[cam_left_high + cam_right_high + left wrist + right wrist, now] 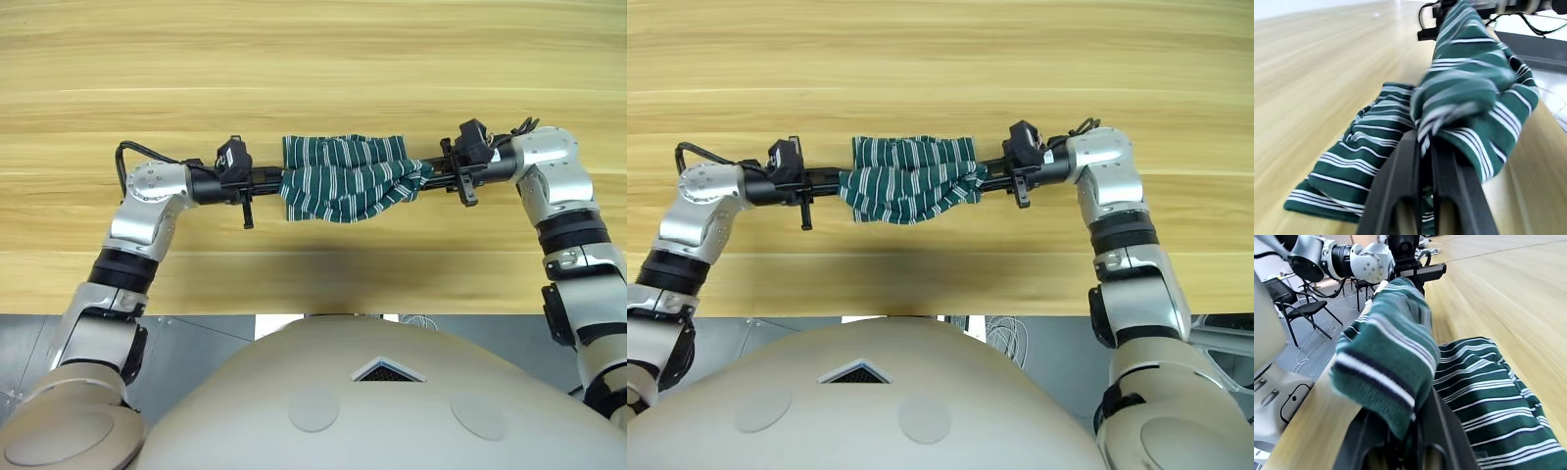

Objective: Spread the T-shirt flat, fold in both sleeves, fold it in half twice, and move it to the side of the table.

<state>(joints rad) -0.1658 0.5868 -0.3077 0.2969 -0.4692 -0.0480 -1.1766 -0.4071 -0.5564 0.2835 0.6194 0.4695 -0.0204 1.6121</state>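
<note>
A dark green T-shirt (345, 176) with white stripes hangs bunched between my two grippers, a little above the wooden table (313, 59) near its front edge. My left gripper (281, 182) is shut on the shirt's left end, and cloth bulges over its black fingers (1405, 171). My right gripper (423, 172) is shut on the right end, with a thick fold (1386, 352) draped over it. Part of the shirt (1347, 166) sags down onto the tabletop. Both arms point inward toward each other.
The pale wooden table stretches wide behind and to both sides of the shirt. Its front edge (294, 313) runs just below the arms, with grey floor beyond. A black chair (1300, 308) and cables stand on the floor off the table's end.
</note>
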